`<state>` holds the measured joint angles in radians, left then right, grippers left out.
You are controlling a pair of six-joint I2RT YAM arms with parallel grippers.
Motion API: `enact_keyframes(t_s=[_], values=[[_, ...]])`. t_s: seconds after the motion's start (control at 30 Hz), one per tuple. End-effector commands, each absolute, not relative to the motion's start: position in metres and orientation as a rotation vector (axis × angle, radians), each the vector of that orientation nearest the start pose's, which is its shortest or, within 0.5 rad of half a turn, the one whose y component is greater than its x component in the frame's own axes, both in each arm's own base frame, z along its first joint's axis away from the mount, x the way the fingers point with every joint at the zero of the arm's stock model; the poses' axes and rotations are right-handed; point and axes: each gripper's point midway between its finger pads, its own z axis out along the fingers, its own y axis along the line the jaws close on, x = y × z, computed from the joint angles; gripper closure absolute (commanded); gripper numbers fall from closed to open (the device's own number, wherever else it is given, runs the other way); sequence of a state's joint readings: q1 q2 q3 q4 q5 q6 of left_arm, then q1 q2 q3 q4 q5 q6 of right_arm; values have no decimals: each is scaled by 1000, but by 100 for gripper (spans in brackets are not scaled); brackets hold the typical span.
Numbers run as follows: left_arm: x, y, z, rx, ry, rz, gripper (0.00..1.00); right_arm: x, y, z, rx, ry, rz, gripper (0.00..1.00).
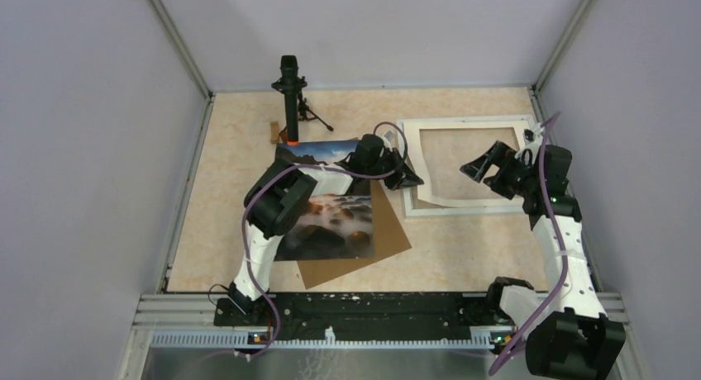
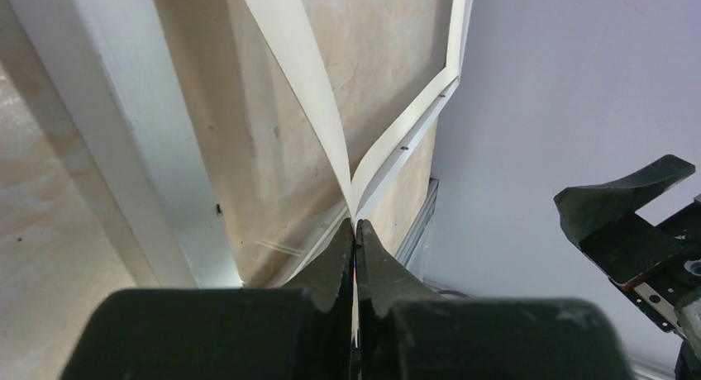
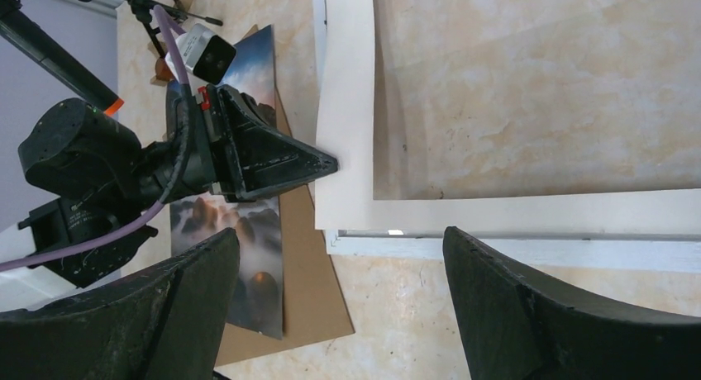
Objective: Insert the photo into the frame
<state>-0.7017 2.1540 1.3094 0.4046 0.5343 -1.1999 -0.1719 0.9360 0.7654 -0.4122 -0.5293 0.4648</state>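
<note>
The photo [image 1: 331,219] lies flat on a brown cardboard sheet [image 1: 388,235] at the table's middle, partly under my left arm. The white frame [image 1: 471,211] lies to its right. A cream mat border [image 1: 430,161] rests on the frame, its left side lifted. My left gripper [image 1: 411,182] is shut on that mat's left edge [image 2: 306,74], beside the frame rail [image 2: 140,149]. My right gripper [image 1: 484,167] is open and empty above the frame's opening. In the right wrist view the photo [image 3: 256,231], the mat [image 3: 347,107] and the frame rail [image 3: 579,252] show.
A black camera tripod [image 1: 289,99] stands at the back, left of the frame. Grey walls close in the table on three sides. The cardboard [image 3: 310,289] juts out past the photo toward the frame's near left corner.
</note>
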Motion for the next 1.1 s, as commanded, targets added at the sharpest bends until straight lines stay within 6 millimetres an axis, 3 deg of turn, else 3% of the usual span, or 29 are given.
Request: enact_keyframes(t_s=[0.0, 0.17, 0.5, 0.63, 0.77, 0.87, 0.93, 1.07], values=[[347, -454, 91, -136, 2413, -1563, 92, 290, 59, 204, 334, 2085, 749, 9], [352, -450, 92, -78, 2439, -1447, 77, 289, 60, 200, 338, 2089, 757, 9], [346, -437, 111, 19, 2471, -1323, 30, 290, 61, 195, 345, 2089, 771, 9], [343, -415, 128, 107, 2478, -1173, 16, 294, 58, 191, 356, 2101, 754, 9], [342, -368, 153, 196, 2425, -979, 3, 298, 58, 187, 345, 2140, 742, 8], [331, -325, 164, 232, 2403, -888, 2, 303, 83, 187, 237, 2180, 753, 8], [318, -293, 157, 214, 2420, -835, 2, 300, 126, 184, 110, 2225, 820, 8], [287, -239, 142, 103, 2466, -773, 2, 294, 207, 169, 61, 2262, 1051, 12]])
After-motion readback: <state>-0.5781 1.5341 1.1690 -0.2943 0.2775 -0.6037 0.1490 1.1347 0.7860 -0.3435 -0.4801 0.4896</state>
